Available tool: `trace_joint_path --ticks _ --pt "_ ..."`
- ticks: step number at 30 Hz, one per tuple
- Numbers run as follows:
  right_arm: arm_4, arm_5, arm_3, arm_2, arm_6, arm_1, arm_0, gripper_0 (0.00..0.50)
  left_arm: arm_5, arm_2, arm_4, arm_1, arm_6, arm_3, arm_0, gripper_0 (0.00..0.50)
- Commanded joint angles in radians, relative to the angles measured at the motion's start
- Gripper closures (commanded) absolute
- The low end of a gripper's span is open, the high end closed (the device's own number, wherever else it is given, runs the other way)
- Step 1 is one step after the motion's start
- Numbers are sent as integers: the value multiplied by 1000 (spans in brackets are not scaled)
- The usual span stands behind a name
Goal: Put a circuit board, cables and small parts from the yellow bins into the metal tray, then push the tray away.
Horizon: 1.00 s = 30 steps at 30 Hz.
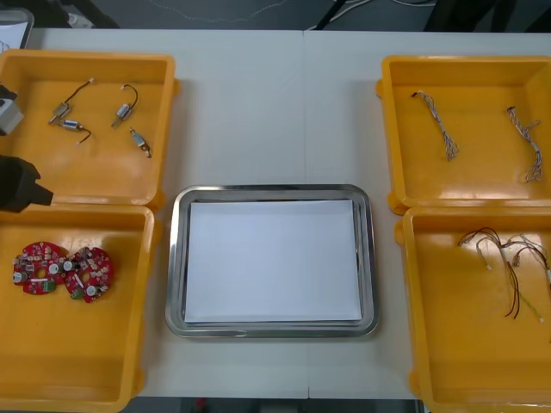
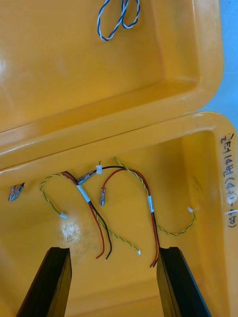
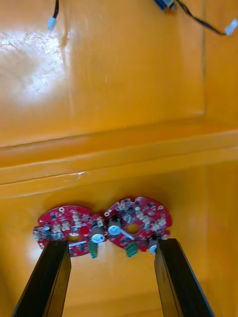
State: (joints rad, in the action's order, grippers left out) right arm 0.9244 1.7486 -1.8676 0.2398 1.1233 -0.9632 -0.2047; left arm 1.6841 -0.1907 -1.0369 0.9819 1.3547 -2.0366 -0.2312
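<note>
The black fingers of the left claw [image 3: 111, 243] are standing wide apart, gripping nothing, as it is hovering over a yellow bin [image 3: 119, 297]. Two round red circuit boards [image 3: 136, 223] are lying edge to edge just off its fingertips, spanning the gap between them. Past the boards and the bin's wall, small metal parts [image 3: 163, 4] with black leads are lying in a second bin [image 3: 124, 74].

The right claw [image 2: 114, 250] is likewise gaping wide and holding nothing over a right-side bin [image 2: 198, 277]. A tangle of red and yellow cables [image 2: 84, 194] is sprawling just ahead of its fingers, with loose ends trailing into the gap between them. Beyond that bin's rim, a twisted blue and white cable [image 2: 105, 35] is resting in the next bin [image 2: 59, 74].

From above, the metal tray [image 1: 176, 258], white inside, is sitting on the light surface [image 1: 258, 103] between the two pairs of bins, well apart from both claws. The left arm [image 1: 17, 185] is showing at the edge over the left bins.
</note>
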Motion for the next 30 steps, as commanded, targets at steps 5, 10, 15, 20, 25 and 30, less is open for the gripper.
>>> trace_joint_path --ticks 5,10,15,20,25,30 --pt "-9 -83 -22 32 -25 -6 91 0 -43 -121 -26 49 75 -48 158 0" --pt "-15 -153 -22 38 -42 -6 156 0 -72 -164 -19 47 78 -94 262 0" --pt "-16 -212 -24 39 -57 -2 206 0 -92 -174 6 27 80 -105 340 0" --pt "-42 -219 -22 47 -82 26 228 0 -96 -179 43 -6 86 -105 383 0" --pt "-64 -213 -24 53 -158 49 243 0 -96 -167 81 -48 86 -96 395 0" --pt "-79 -205 -27 53 -243 57 271 0 -100 -162 112 -88 83 -91 395 0"
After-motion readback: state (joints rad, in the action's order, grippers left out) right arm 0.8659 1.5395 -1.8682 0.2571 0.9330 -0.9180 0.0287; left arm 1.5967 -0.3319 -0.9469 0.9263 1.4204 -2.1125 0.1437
